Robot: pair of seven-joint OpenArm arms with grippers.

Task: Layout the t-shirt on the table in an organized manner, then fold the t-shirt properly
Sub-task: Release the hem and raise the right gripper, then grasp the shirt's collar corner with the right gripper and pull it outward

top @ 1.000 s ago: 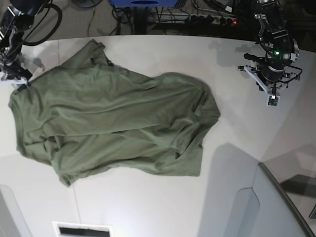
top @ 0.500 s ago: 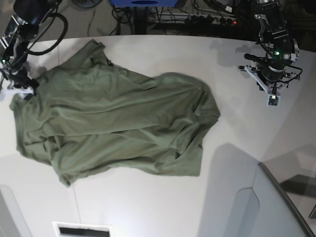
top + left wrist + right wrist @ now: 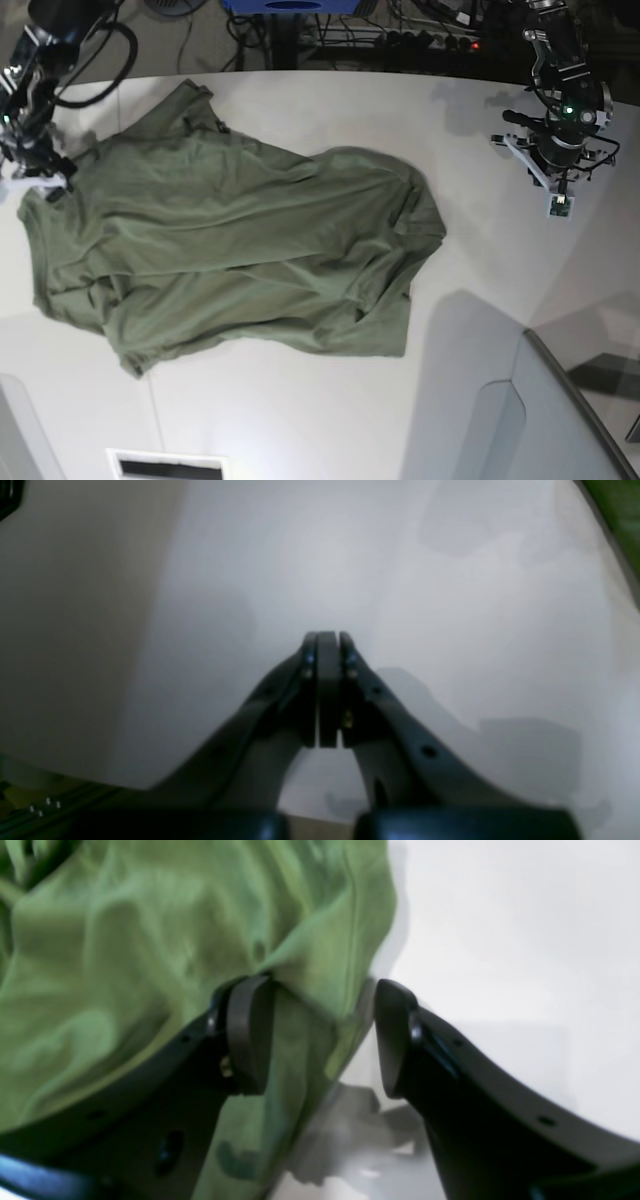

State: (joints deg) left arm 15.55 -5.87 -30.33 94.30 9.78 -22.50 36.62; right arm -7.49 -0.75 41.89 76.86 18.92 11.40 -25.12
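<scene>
The olive-green t-shirt (image 3: 230,250) lies rumpled and slanted across the left half of the white table (image 3: 480,300), with folds near its right sleeve. My right gripper (image 3: 45,185) is at the shirt's upper left edge. In the right wrist view it (image 3: 320,1040) is open, and the shirt's edge (image 3: 310,980) runs between its two fingers, with bare table (image 3: 500,915) beyond. My left gripper (image 3: 560,205) hovers over bare table at the far right, well away from the shirt. In the left wrist view it (image 3: 327,645) is shut on nothing, and a green sliver of shirt (image 3: 620,505) shows top right.
A grey angled panel (image 3: 530,420) rises at the bottom right corner. Cables and a power strip (image 3: 420,35) lie behind the table's curved far edge. A slotted vent (image 3: 165,465) sits at the bottom edge.
My right arm has barely moved, and is still at the shirt's upper left edge. The left arm has drifted slightly right. The shirt has not moved.
</scene>
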